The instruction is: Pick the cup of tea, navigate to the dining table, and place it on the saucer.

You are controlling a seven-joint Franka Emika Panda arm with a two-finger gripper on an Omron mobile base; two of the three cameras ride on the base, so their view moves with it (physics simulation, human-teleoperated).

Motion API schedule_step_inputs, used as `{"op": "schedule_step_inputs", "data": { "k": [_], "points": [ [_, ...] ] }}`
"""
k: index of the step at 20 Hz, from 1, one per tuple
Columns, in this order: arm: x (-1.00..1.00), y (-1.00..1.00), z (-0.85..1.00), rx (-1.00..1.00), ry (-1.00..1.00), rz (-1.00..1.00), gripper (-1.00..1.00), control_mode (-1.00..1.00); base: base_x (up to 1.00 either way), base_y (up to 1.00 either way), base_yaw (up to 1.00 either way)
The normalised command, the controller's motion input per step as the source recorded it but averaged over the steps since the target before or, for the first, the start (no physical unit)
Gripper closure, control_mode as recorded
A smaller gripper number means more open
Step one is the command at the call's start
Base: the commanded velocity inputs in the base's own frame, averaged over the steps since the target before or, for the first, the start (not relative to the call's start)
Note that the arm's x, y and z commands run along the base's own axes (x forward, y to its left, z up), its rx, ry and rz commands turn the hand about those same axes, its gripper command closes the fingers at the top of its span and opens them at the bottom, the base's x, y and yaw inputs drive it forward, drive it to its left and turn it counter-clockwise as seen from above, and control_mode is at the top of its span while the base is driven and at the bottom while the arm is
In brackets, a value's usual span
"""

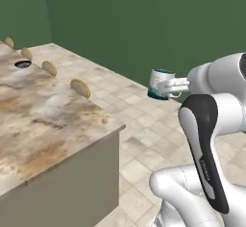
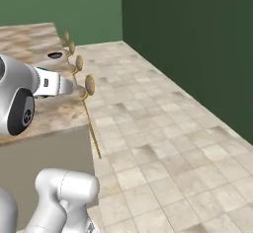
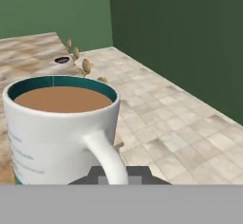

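Out over the tiled floor (image 1: 144, 139), beside the counter's corner, the gripper (image 1: 166, 87) is clamped on the cup of tea (image 1: 159, 83), carried upright and clear of any surface; the brown tea sits level in the hand view. To its left lies the dining table (image 1: 43, 120), stool tops (image 1: 80, 87) showing along its far edge. Far down its marbled top rests the dark saucer (image 1: 22, 64). Picking looks done; more driving and the placing seem left.

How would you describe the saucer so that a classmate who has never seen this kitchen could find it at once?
Start at the long marbled dining table by the green walls. Follow its far edge, along the row of round stool seats, towards the back corner. The saucer is the small dark round dish lying flat on the pale stone.
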Motion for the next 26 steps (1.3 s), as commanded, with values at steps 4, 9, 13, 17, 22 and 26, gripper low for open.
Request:
{"op": "schedule_step_inputs", "data": {
  "k": [4,9,13,17,22,26],
  "points": [
    [0.0,0.0,0.0,0.0,0.0,0.0,1.0,1.0,0.54,-1.0,0.3],
    [0.0,0.0,0.0,0.0,0.0,0.0,1.0,1.0,0.63,-1.0,0.32],
    [0.0,0.0,0.0,0.0,0.0,0.0,1.0,1.0,0.72,-1.0,0.35],
    [0.0,0.0,0.0,0.0,0.0,0.0,1.0,1.0,0.8,-1.0,0.39],
    [0.0,0.0,0.0,0.0,0.0,0.0,1.0,1.0,0.92,-0.99,0.44],
    [0.0,0.0,0.0,0.0,0.0,0.0,1.0,1.0,0.98,-0.92,0.49]
  ]
}}
